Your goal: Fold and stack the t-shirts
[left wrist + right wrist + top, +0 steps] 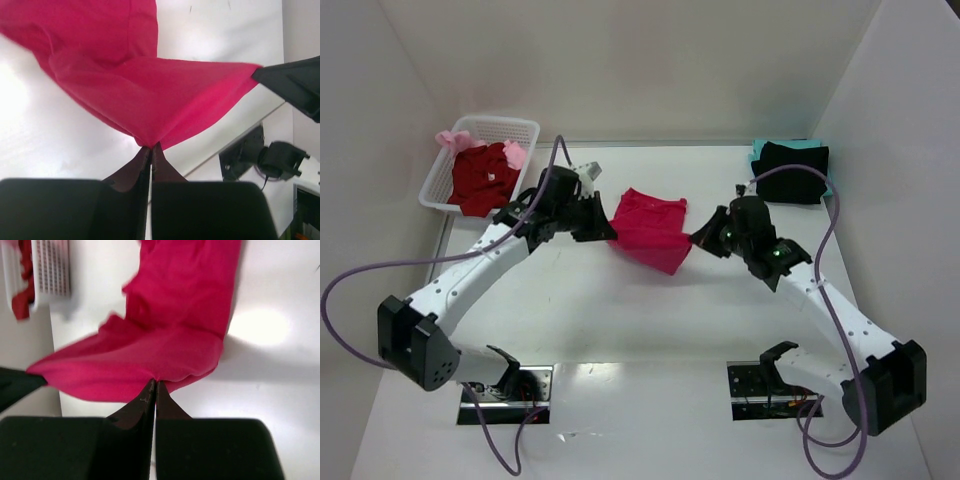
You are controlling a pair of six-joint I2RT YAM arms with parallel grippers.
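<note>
Table (620,330): crimson-pink t-shirt (650,228) at centre, near part lifted, far part apparently trailing on surface toward back wall. Black-on-teal stack (790,172) far right; basket (505,125) of unfolded tees far left. Held edge runs left-right, taut between arms; cloth lies straight ahead of each jaw pair. Left gripper (150,150) clenched on one corner, right gripper (154,385) clenched on opposite corner. Neither arm nearer. Likely fold: carry held edge away from bases, across that line.
</note>
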